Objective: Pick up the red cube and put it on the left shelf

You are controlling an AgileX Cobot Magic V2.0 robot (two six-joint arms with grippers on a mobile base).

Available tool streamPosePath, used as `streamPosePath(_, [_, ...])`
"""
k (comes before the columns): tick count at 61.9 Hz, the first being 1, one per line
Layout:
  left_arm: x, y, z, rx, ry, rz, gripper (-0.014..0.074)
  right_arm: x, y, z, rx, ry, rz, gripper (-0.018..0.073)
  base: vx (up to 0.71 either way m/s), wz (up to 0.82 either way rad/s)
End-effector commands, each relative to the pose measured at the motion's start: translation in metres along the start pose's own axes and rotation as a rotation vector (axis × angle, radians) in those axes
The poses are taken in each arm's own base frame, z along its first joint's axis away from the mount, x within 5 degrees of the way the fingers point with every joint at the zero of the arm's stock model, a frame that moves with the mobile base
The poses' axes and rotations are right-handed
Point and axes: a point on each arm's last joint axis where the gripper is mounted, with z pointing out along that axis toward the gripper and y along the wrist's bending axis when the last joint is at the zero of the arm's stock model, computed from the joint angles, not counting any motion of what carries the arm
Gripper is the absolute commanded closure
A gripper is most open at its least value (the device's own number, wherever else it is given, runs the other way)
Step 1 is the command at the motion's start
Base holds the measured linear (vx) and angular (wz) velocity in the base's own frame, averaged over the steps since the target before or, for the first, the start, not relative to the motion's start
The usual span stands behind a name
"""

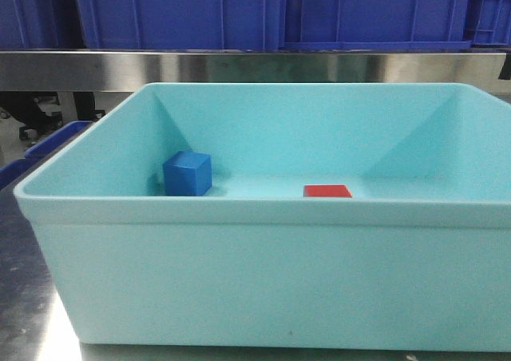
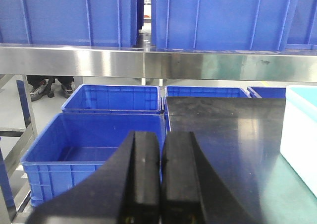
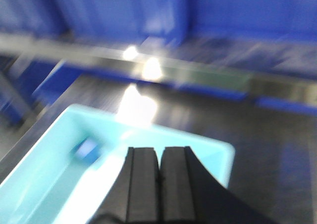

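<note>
Exterior front view: teal bin [image 1: 239, 281] held a blue cube [image 1: 187, 174], with the red cube [image 1: 327, 191] at its 3 o'clock on the floor, apart. Left gripper [image 2: 162, 149]: fingers together, empty, near blue crates [image 2: 89, 149]. Right gripper [image 3: 159, 159]: fingers together, empty, above the bin; view blurred.

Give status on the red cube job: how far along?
Done: nothing. The red cube sits in the teal bin, right of the blue cube. In hand: nothing; the left gripper and right gripper are both shut and empty, the right one facing the bin in a blurred view. Left: the whole pick and placement.
</note>
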Motion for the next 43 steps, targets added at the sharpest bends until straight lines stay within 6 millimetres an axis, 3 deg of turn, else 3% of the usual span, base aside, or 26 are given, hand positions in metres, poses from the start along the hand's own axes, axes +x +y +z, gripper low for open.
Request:
streamPosePath(1, [-0.001, 0.001, 0.000, 0.000, -0.077, -0.007, 0.0495, -0.016, 0.014, 0.021, -0.090, 0.009, 0.000, 0.0512, 0.00, 0.00])
streamPosePath(15, [-0.001, 0.001, 0.000, 0.000, -0.077, -0.007, 0.0495, 0.002, 0.051, 0.103, -0.222, 0.252, -0.013, 0.0500, 0.00, 0.00])
streamPosePath(25, [-0.001, 0.001, 0.000, 0.000, -0.077, -0.007, 0.0495, 0.024, 0.058, 0.159, -0.194, 0.394, 0.019, 0.0490, 0.00, 0.00])
streamPosePath(33, [-0.001, 0.001, 0.000, 0.000, -0.077, -0.007, 0.0495, 0.037, 0.058, 0.183, -0.166, 0.468, 0.047, 0.0384, 0.00, 0.00])
streamPosePath(43, [-0.001, 0.001, 0.000, 0.000, -0.077, -0.007, 0.0495, 0.042, 0.057, 0.191, -0.156, 0.494, 0.051, 0.0220, 0.01, -0.09])
